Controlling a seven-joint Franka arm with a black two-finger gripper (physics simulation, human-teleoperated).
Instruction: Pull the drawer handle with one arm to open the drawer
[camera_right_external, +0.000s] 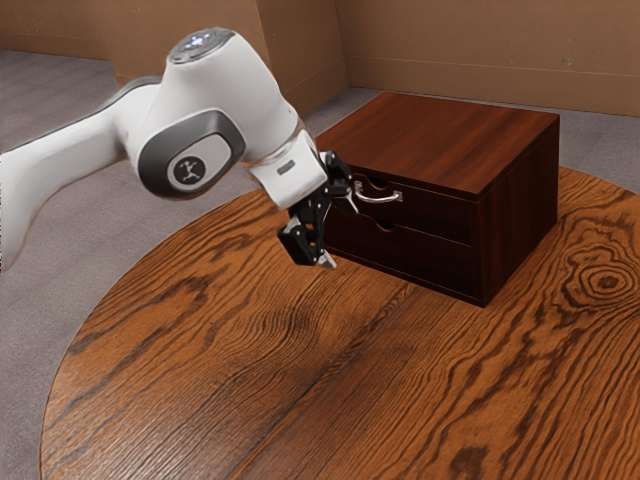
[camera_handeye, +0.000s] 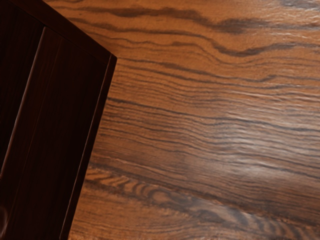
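Exterior view, near to far: bare bench (camera_right_external: 250, 380) in the foreground, then the pincer (camera_right_external: 312, 252), then the handle.

- Pincer is seen released: fingers apart, nothing between them, tips pointed down at the bench, just in front of the cabinet (camera_handeye: 45, 140).
- In the wrist view, bench grain is seen under the hand, with the cabinet's dark front at one side. No handle is framed there.
- The handle (camera_right_external: 378, 192), a silver bar, is mounted on the upper drawer (camera_right_external: 420, 205). It sits above the fingertips and toward the exterior view's right. No contact is made.
- The upper drawer is judged shut, its front flush with the lower drawer (camera_right_external: 410, 255). Pull not yet started.

Risks from here:
- Tips are low, so the lower drawer front could be struck if the approach is made without lifting first.
- The handle could be missed or only clipped by one finger, since the fingers are not lined up across the bar. A slip-off on the pull would be expected.
- The cabinet is not seen to be fixed. It could be dragged across the bench instead of the drawer sliding, if the pull is angled off the drawer's axis.
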